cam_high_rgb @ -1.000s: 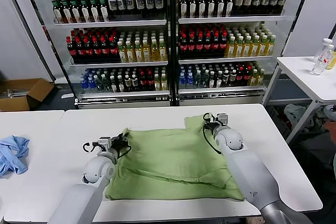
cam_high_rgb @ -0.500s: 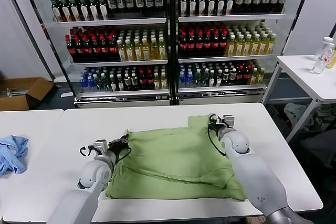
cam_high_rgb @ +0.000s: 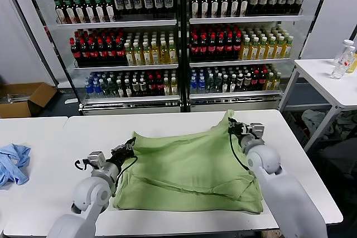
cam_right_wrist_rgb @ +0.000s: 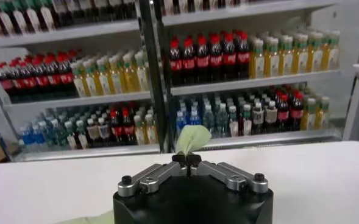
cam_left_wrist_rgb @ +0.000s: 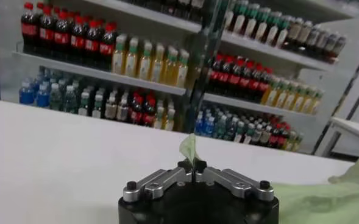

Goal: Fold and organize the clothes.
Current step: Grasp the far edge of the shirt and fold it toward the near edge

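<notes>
Behind the white counter (cam_high_rgb: 167, 124), glass-fronted coolers (cam_high_rgb: 178, 37) full of bottled drinks are filling the upper half of the frame. We are working at the counter's middle, where the light green, soft-fabric shirt (cam_high_rgb: 189, 168) is lying spread out with its plain side up, covering the lower centre of the head view.

Our left gripper (cam_high_rgb: 129, 143) is sitting at the shirt's left edge, left of centre in the frame. Its fingers are pressed together, pinching a small flap of the green fabric (cam_left_wrist_rgb: 189, 149) that is poking up between the tips in the left wrist view. The fabric there is raised well off the counter.

Our right gripper (cam_high_rgb: 233, 129) is sitting at the shirt's upper right corner, right of centre in the frame. Its fingers are likewise pressed together on a tab of green cloth (cam_right_wrist_rgb: 192, 139), which is standing up above the tips in the right wrist view. That corner of the shirt is peaking upward toward the coolers.

At the far left edge of the frame a crumpled light blue cloth (cam_high_rgb: 14, 163) is lying on a neighbouring white table (cam_high_rgb: 33, 132). At the upper right a second white table (cam_high_rgb: 329, 85) is carrying a clear plastic bottle (cam_high_rgb: 341, 62). An open brown cardboard box (cam_high_rgb: 25, 100) is resting on the floor at the left.
</notes>
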`<control>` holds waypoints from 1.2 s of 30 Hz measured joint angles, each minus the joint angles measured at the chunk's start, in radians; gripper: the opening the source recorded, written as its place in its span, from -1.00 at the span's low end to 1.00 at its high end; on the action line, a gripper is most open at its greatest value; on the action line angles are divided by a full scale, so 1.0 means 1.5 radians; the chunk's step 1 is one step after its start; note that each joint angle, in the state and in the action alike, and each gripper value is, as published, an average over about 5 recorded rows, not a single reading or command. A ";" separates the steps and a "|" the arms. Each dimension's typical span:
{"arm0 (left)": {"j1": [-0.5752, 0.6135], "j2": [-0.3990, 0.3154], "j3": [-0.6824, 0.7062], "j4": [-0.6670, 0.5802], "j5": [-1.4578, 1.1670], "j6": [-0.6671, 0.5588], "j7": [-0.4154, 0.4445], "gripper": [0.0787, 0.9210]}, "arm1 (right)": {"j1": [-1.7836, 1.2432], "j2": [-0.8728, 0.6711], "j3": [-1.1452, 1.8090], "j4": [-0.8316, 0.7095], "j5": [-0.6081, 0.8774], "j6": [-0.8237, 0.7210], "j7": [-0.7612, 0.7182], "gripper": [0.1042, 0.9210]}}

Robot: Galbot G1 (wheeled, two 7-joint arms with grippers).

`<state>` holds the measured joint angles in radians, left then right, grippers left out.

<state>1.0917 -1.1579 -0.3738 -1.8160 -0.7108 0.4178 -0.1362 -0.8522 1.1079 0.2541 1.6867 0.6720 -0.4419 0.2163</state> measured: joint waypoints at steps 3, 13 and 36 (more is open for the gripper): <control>0.026 0.005 -0.011 -0.027 0.010 0.003 0.009 -0.99 | -0.054 -0.002 0.033 0.054 -0.002 -0.004 0.003 -1.00; 0.095 0.012 -0.023 -0.070 0.072 0.021 0.039 -0.99 | -0.225 0.007 0.126 0.175 -0.032 -0.027 0.013 -1.00; 0.174 -0.056 0.011 -0.080 0.328 -0.018 -0.005 0.11 | -0.366 0.047 0.149 0.253 -0.165 -0.059 0.011 0.08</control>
<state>1.3528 -1.2416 -0.3578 -1.9359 -0.2184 0.3909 -0.1433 -1.4017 1.1781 0.4774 2.0660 0.4251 -0.5302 0.2330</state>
